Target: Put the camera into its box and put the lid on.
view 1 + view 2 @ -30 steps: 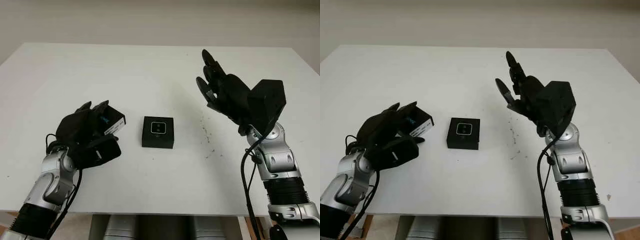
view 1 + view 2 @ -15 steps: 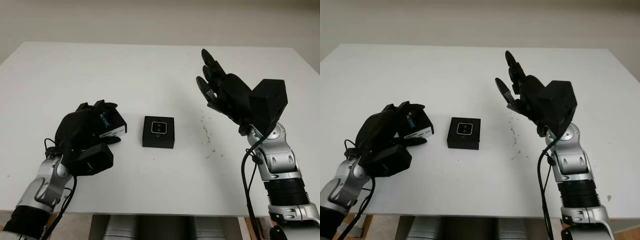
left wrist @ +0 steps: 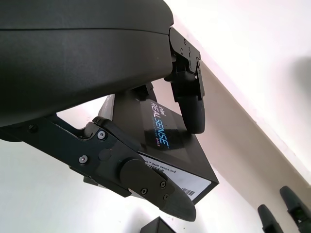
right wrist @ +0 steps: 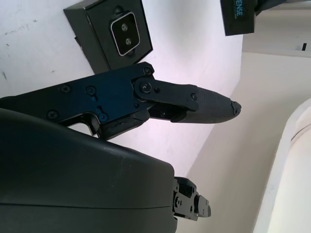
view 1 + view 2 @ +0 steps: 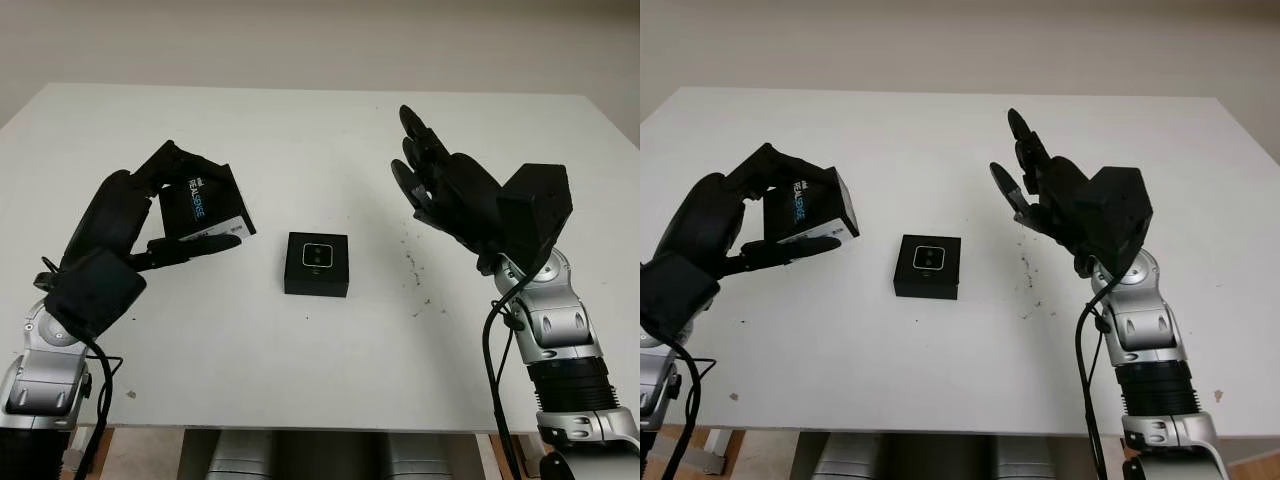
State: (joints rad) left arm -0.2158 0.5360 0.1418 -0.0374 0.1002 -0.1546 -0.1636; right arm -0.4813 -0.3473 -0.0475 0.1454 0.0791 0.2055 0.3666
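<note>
A black box base sits at the table's centre with the small camera in it, lens side up; the same box base shows in the right wrist view. My left hand is raised above the table's left part, shut on the black lid with blue lettering, held tilted in the air left of the box. The lid sits between my left fingers in the left wrist view. My right hand is open, held up in the air right of the box.
The white table spreads wide around the box. Small dark specks mark the surface right of the box. The table's front edge runs just before my arms.
My left hand has lifted the lid off the table, up and away from the surface, tilting it. The right hand has barely moved.
</note>
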